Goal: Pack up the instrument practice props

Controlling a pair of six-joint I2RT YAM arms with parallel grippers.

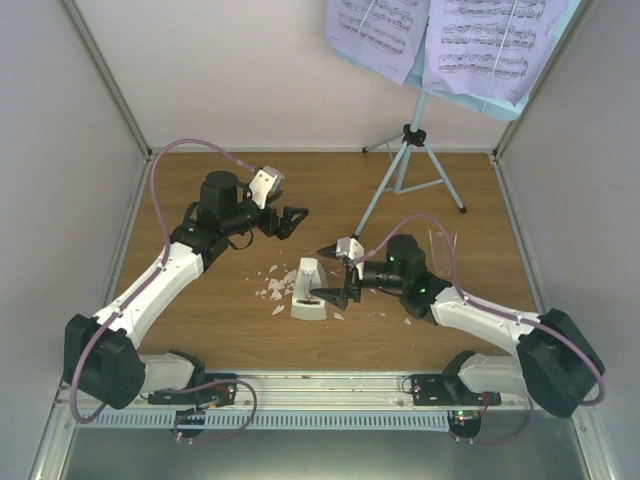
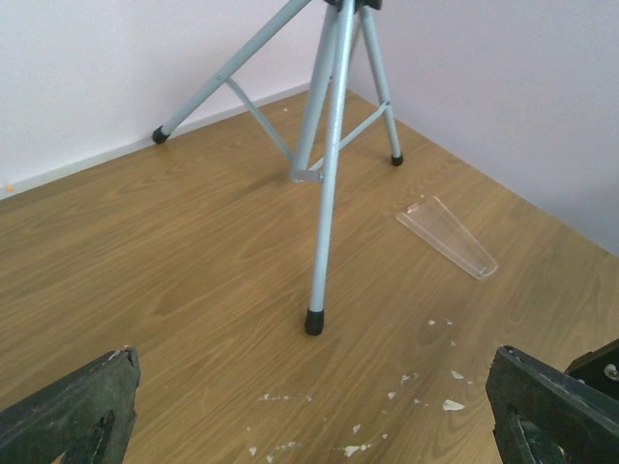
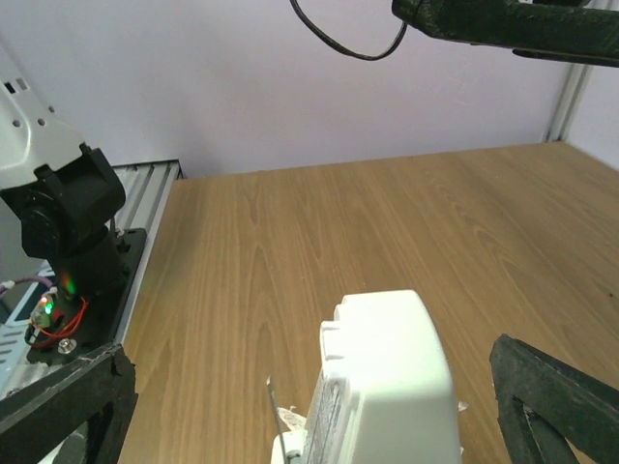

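The right pincer (image 1: 328, 273) is released in the overhead view, its jaws spread to either side of the white metronome (image 1: 307, 292), which lies near the middle of the table (image 1: 200, 330) among white crumbs (image 1: 272, 290). The left pincer (image 1: 293, 222) hovers just to the left, likewise released and empty. The light-blue music stand (image 1: 408, 150) stands at the far right, lavender sheet-music pages (image 1: 485, 40) on its desk, and a clear cover (image 1: 441, 246) lies near its legs. From the left wrist, the left pincer (image 2: 309, 416) gapes wide toward the stand's tripod legs (image 2: 324, 213), with the cover (image 2: 450, 239) and crumbs (image 2: 453, 404) on the wood. From the right wrist, the right pincer's fingers (image 3: 556, 406) flank the metronome (image 3: 387, 377), apart from it on both sides.
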